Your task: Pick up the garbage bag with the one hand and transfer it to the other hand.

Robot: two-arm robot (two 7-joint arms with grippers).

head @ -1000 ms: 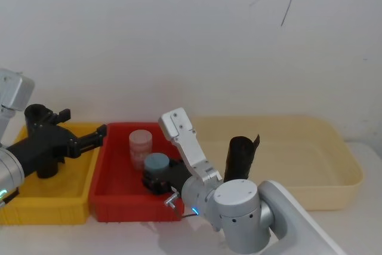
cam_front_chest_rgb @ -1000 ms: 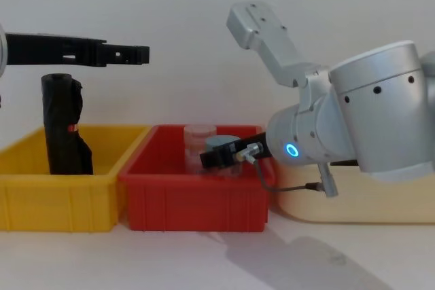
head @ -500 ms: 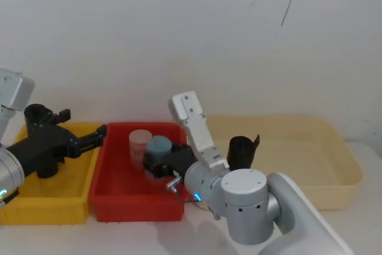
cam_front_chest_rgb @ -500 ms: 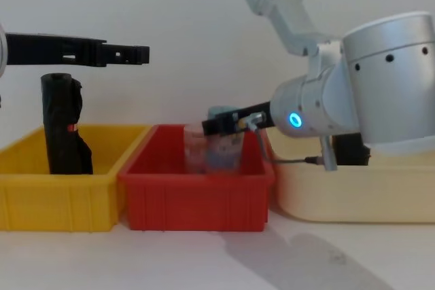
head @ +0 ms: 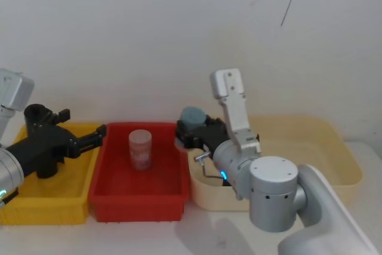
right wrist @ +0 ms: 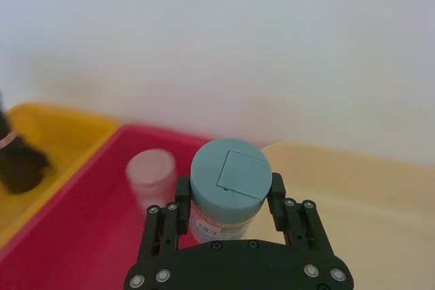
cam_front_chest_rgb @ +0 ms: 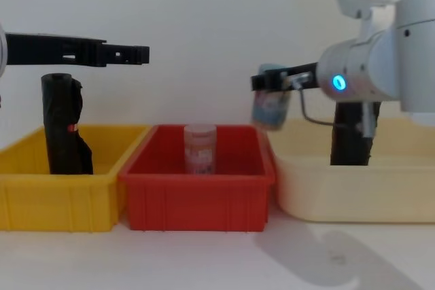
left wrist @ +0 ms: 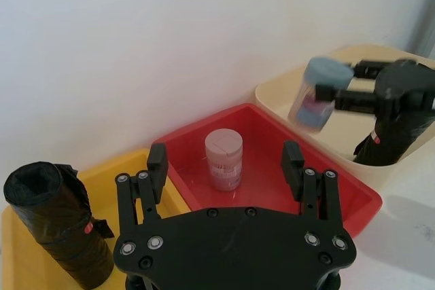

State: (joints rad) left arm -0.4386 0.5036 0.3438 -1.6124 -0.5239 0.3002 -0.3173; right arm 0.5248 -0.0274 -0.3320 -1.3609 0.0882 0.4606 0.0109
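Observation:
The garbage bag (cam_front_chest_rgb: 352, 134), a thick matte-black roll, stands upright in the beige tray (cam_front_chest_rgb: 353, 191); it also shows in the left wrist view (left wrist: 395, 130). My right gripper (right wrist: 229, 191), on the blue-ring arm, is shut on a blue-lidded jar (right wrist: 230, 180). It holds the jar (cam_front_chest_rgb: 272, 105) in the air over the seam between the red bin and the beige tray, left of the bag. My left gripper (head: 83, 122), on the green-ring arm, hangs open and empty above the yellow bin (cam_front_chest_rgb: 54, 202).
A slimmer black roll with a red mark (cam_front_chest_rgb: 64, 127) stands in the yellow bin. A pink jar (cam_front_chest_rgb: 200, 149) stands in the red bin (cam_front_chest_rgb: 197, 202). The white wall is close behind the three containers.
My right gripper has lifted the blue-lidded jar out of the red bin and carried it up and right toward the beige tray. The left arm has not moved.

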